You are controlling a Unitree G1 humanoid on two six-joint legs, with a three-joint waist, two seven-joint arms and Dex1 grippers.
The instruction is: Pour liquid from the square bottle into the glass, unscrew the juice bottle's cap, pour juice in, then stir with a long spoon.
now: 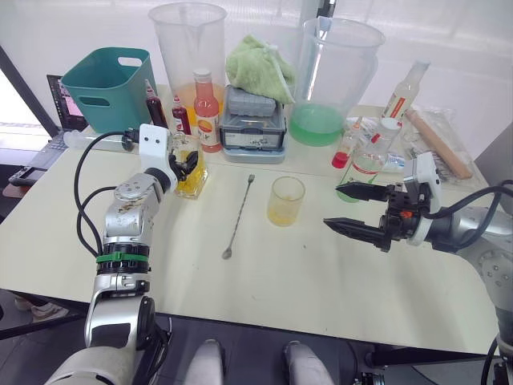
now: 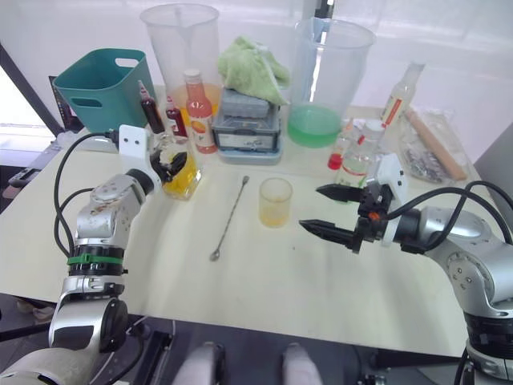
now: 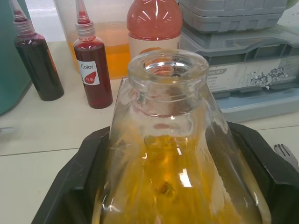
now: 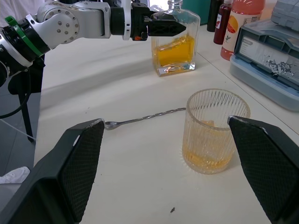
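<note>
Back of tabletop crowded: teal bin, two big measuring jugs, green cloth piled on grey box. "Color" read on red dye bottle. Square bottle clamped upright in left end effector, standing on tabletop. Right end effector held wide open, empty, just beside glass. Long spoon laid flat between bottle and glass. Juice bottle parked behind left end effector.

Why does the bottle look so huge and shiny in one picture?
In the left wrist view the square bottle sits right against the camera, between the left pincer's fingers, so it looms large and bright white glints streak its glass. In the right wrist view the same bottle looks small, and the right pincer's fingers loom large at the edges.
</note>
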